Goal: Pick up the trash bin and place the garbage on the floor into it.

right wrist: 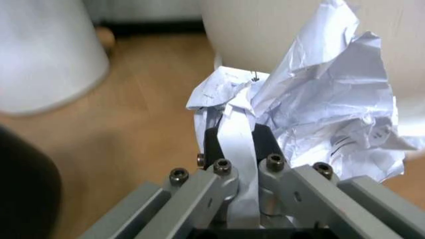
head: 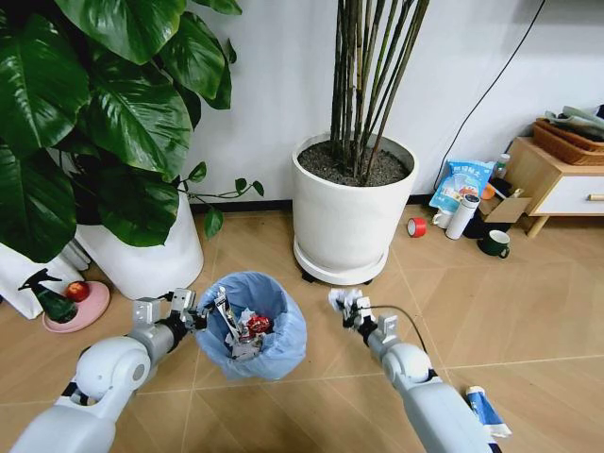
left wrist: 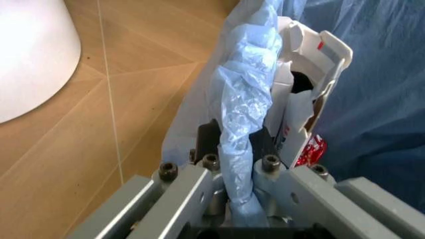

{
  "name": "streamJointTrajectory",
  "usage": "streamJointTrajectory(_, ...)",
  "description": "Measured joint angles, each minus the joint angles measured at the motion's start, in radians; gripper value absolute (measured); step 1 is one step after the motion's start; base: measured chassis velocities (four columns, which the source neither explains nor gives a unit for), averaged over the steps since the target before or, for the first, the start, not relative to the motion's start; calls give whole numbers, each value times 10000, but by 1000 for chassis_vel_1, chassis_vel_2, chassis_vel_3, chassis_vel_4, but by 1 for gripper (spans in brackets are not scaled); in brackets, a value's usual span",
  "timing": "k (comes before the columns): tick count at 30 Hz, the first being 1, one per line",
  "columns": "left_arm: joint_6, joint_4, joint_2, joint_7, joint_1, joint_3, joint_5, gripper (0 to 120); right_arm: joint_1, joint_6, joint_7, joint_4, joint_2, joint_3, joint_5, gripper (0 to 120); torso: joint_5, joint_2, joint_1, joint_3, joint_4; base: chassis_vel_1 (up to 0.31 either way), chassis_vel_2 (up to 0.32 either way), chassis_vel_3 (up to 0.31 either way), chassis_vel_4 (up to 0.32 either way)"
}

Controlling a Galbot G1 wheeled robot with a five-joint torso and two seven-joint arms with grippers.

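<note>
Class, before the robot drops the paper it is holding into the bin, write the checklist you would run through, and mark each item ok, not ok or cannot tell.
1. Left gripper clamped on the rim of the trash bin: ok; the left wrist view shows its fingers pinching the blue liner.
2. Right gripper holding the crumpled paper: ok, shut on it.
3. Paper above the bin mouth: not ok; it sits beside the bin, toward the white planter.
4. Bin mouth open: ok, with litter already inside.
5. Bin lifted off the floor: cannot tell.
6. Floor free of garbage: not ok; a blue-white packet lies by the right arm.
</note>
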Motion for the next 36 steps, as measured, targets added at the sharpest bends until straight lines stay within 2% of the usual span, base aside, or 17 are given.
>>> streamJointTrajectory(2,0,36,16,18,-22,30,9,0,5,-4,30,409,-127,-38,122,0,-1,0,0,0,0,0,0,0,0)
streamJointTrajectory(6,6,177,183,108,-199,145,-4,0,166,-212,192,2172,-638,-315,900,0,0,0,0,0,0,0,0,0,0)
streamJointTrajectory(7,6,177,183,108,-199,145,-4,0,166,-212,192,2172,-638,-315,900,0,0,0,0,0,0,0,0,0,0)
streamJointTrajectory(11,91,397,367,204,-604,386,-49,0,668,-434,286,3694,-1375,-955,1817,0,0,0,0,0,1,0,0,0,0)
streamJointTrajectory(15,223,611,349,222,-1068,616,-179,0,1243,-657,371,4418,-1932,-1700,2515,0,-3,0,0,0,0,0,0,0,0)
streamJointTrajectory(16,223,611,349,222,-1068,616,-179,0,1243,-657,371,4418,-1932,-1700,2515,0,-3,0,0,0,0,0,0,0,0)
streamJointTrajectory(21,393,919,327,193,-1702,965,-423,0,2461,-924,663,5115,-2634,-3444,3809,0,0,0,0,1,1,0,0,0,0)
streamJointTrajectory(27,422,1066,234,172,-1922,1145,-465,0,3025,-970,756,5176,-2737,-4563,4139,0,-1,0,0,1,1,0,0,0,0)
streamJointTrajectory(30,424,1097,201,165,-1975,1186,-471,0,3094,-1342,638,5191,-2819,-5070,4357,0,-1,0,0,1,1,0,0,0,0)
streamJointTrajectory(32,424,1099,201,165,-1984,1186,-474,0,3077,-1426,600,5185,-2831,-5154,4364,3,-2,0,0,0,1,0,0,0,0)
streamJointTrajectory(35,425,1099,202,164,-2000,1179,-488,0,2971,-1592,616,5006,-2807,-5246,4349,18,-1,0,0,0,0,0,0,0,0)
streamJointTrajectory(36,425,1099,202,164,-2000,1179,-488,0,2971,-1592,616,5006,-2807,-5246,4349,18,-1,0,0,0,0,0,0,0,0)
